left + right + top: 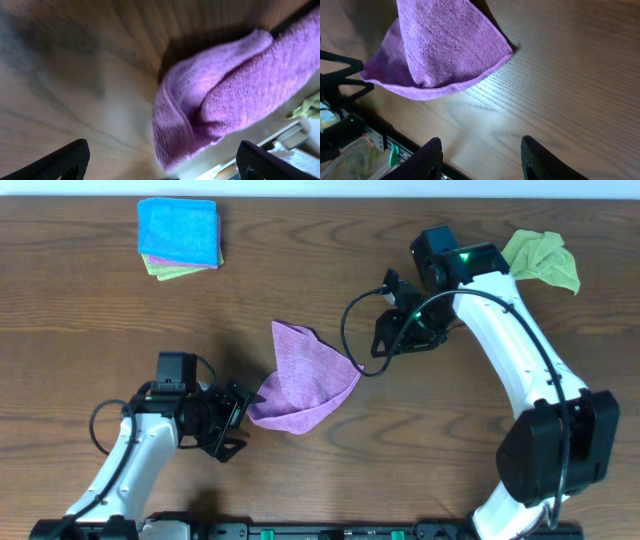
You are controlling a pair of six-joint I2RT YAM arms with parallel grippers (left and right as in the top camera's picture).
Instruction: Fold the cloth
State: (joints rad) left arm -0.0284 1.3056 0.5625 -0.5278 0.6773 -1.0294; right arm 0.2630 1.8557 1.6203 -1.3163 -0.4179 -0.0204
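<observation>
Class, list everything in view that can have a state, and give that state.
purple cloth: loosely folded over, rumpled, not gripped.
left gripper: open, empty.
right gripper: open, empty.
stacked cloths: folded, piled.
green cloth: crumpled, unfolded.

The brown wooden bench (pixel 400 470) shows a smooth grain with a faint sheen. The crumpled purple cloth (pixel 300 380) on it looks like soft, matt, finely ribbed terry. Left of that cloth, the left tool (pixel 235 422) is matt black plastic. Right of it, the right arm's white shell (pixel 510 330) is smooth, glossy plastic.
</observation>
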